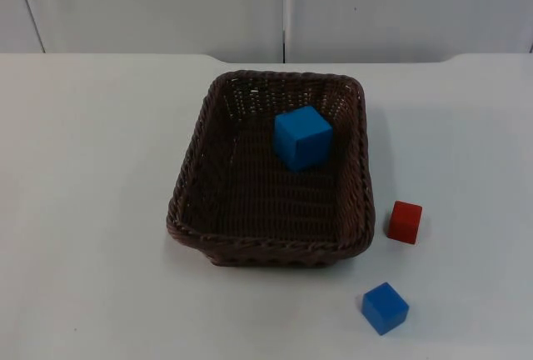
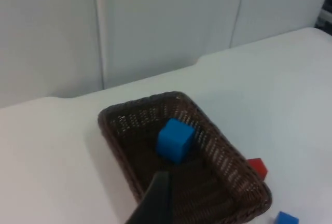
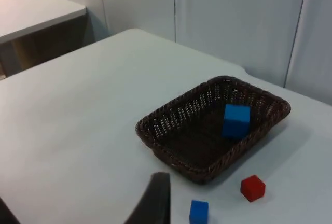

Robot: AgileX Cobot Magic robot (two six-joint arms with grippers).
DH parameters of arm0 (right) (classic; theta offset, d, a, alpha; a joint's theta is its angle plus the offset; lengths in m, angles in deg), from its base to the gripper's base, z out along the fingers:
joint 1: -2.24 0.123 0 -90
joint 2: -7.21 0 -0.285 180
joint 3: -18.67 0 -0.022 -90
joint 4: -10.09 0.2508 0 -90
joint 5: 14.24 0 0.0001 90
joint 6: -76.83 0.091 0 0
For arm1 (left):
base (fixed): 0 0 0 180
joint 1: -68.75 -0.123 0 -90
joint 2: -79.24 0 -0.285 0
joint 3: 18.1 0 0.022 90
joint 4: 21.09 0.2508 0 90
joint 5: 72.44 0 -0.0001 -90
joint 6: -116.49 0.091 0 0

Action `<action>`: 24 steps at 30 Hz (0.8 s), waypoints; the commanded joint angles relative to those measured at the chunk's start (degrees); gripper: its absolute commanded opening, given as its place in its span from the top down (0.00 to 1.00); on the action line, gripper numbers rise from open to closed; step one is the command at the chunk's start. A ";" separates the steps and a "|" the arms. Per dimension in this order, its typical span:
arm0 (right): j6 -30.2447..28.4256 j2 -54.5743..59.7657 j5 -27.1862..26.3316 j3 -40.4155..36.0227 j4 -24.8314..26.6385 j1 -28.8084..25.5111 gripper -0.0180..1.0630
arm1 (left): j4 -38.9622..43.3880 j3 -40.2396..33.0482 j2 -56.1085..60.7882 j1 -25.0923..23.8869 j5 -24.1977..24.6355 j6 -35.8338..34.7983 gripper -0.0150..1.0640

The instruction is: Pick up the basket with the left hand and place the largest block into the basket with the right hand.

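A dark brown wicker basket (image 1: 187, 168) stands flat on the white table near its middle. The large blue block (image 1: 303, 137) lies inside it, toward the far right corner. The left wrist view has the same basket (image 2: 115, 149) and block (image 2: 175, 139), with my left gripper (image 2: 155, 203) held back and well above the basket, apart from it. My right gripper (image 3: 155, 200) also hangs high and clear of the basket (image 3: 171, 111) and the large block (image 3: 236, 121). Both arms wait away from the table's middle.
A small red block (image 1: 405, 222) lies just right of the basket. A smaller blue block (image 1: 385, 307) lies nearer the front edge. The grey partition wall (image 1: 283, 6) closes the back. A second table top (image 3: 36, 11) stands off to one side.
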 commanded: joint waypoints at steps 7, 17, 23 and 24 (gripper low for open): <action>0.40 -1.19 4.91 -2.38 -0.17 0.23 0.20 | 16.31 -1.72 9.92 0.12 5.13 -17.12 0.16; 1.85 -1.19 4.91 -6.88 -0.17 0.23 0.20 | 29.11 -1.72 21.17 0.12 13.27 -25.41 0.16; 3.39 -1.19 5.01 -8.96 -0.60 0.23 0.20 | 32.88 -1.72 25.49 0.12 16.01 -29.12 0.16; 3.74 -1.19 5.01 -8.96 -0.82 0.23 0.20 | 33.44 -1.72 25.77 0.12 17.74 -29.12 0.16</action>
